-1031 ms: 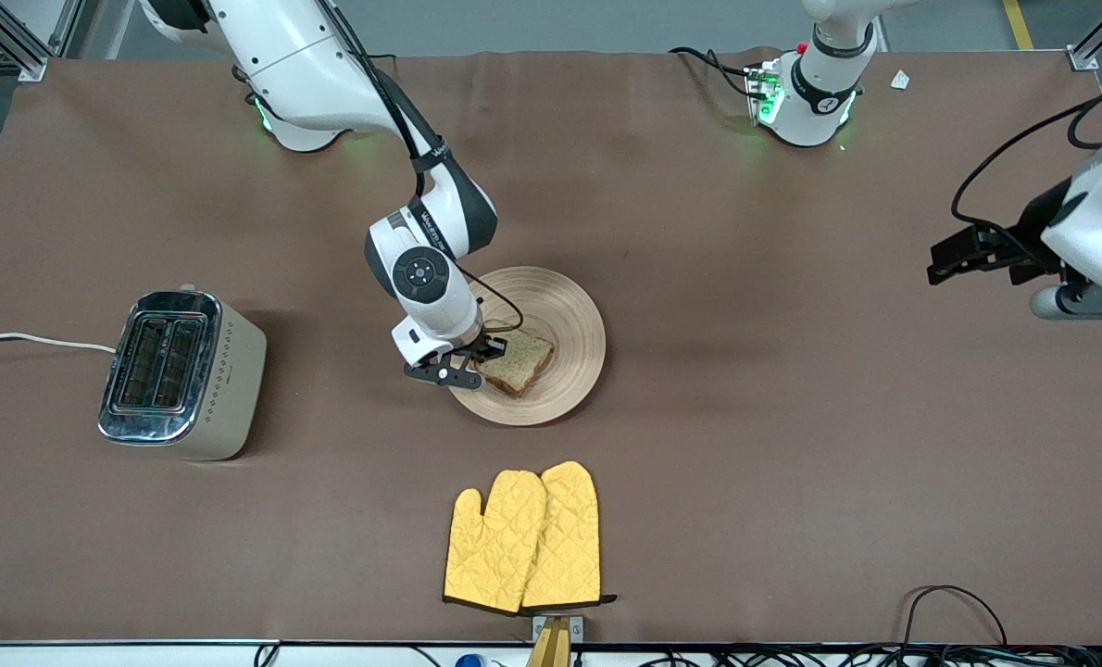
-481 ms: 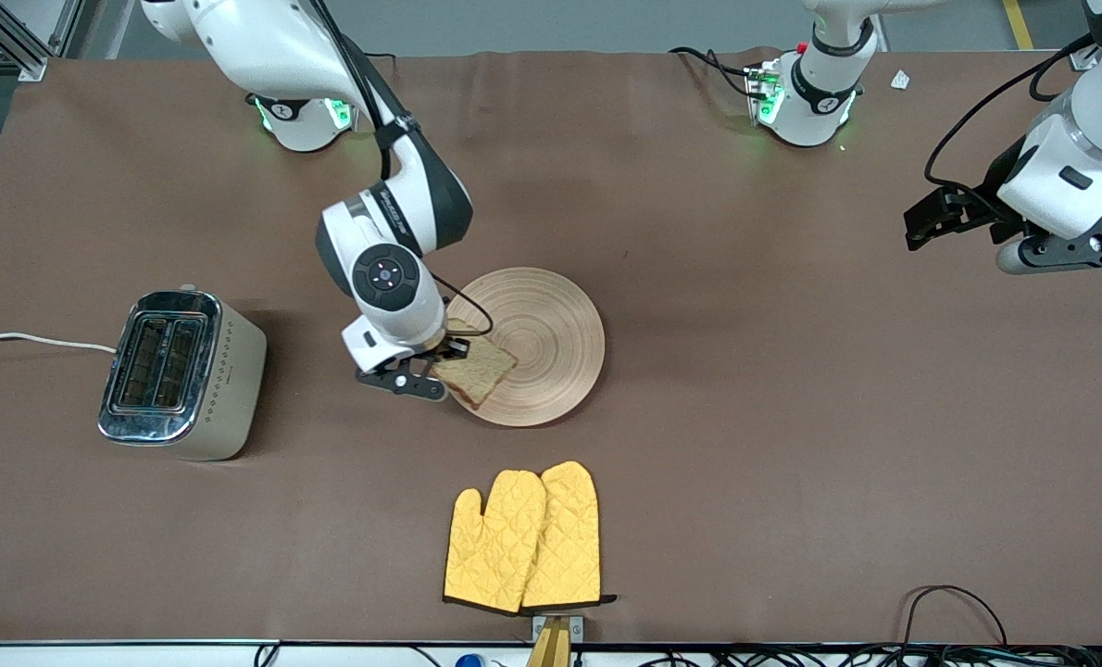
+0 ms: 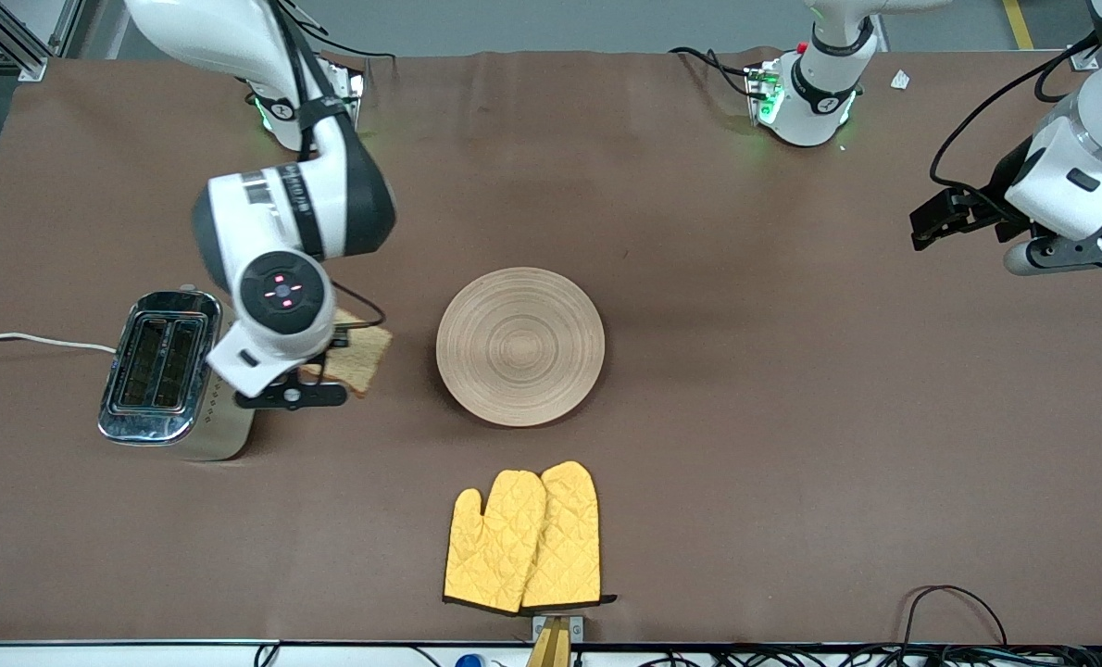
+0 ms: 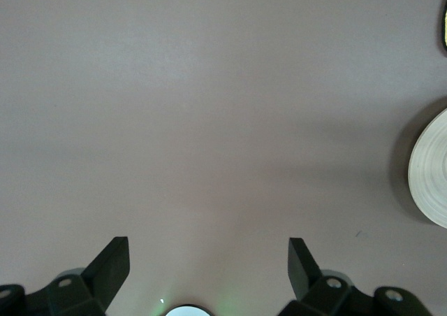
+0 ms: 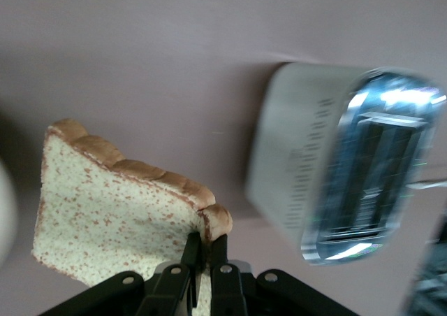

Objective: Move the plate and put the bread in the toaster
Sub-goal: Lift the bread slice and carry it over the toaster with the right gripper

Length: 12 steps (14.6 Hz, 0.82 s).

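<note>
My right gripper (image 3: 321, 371), mid-left of frame, pinches the bread (image 3: 361, 357) beside the toaster (image 3: 176, 375); left gripper (image 4: 208, 259), upper rt, waits spread wide, plate (image 3: 520, 346) center.

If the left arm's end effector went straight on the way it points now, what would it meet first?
Likely just the bare brown table cover. The open left end effector points down at it, nothing between. The round pale wooden plate lies off to one side, apparently outside that line.
</note>
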Each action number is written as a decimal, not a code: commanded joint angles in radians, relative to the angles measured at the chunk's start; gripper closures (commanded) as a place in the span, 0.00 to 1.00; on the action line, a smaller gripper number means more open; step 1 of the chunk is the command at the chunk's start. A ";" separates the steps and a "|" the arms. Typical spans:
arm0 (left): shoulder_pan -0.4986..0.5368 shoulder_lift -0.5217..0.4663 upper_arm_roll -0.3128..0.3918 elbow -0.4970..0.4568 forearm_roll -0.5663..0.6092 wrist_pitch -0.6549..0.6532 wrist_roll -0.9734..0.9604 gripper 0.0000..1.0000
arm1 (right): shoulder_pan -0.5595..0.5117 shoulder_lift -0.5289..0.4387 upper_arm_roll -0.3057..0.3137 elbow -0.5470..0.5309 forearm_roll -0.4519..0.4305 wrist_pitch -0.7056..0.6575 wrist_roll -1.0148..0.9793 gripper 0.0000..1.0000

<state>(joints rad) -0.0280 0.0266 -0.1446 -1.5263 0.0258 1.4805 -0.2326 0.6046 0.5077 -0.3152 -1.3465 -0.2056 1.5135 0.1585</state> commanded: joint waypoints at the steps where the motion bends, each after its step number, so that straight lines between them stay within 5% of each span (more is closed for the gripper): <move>1: -0.010 -0.042 0.016 -0.037 -0.010 -0.003 0.032 0.00 | -0.014 0.014 -0.004 0.023 -0.145 -0.051 -0.166 1.00; 6: 0.000 -0.036 0.014 -0.028 0.052 -0.003 0.114 0.00 | -0.012 0.026 -0.002 0.012 -0.417 -0.125 -0.271 1.00; 12: -0.001 -0.033 0.003 -0.015 0.049 -0.003 0.113 0.00 | -0.019 0.075 -0.002 -0.063 -0.609 -0.174 -0.117 0.99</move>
<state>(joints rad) -0.0282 0.0143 -0.1403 -1.5326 0.0643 1.4802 -0.1363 0.5890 0.5823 -0.3204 -1.3689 -0.7382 1.3465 0.0099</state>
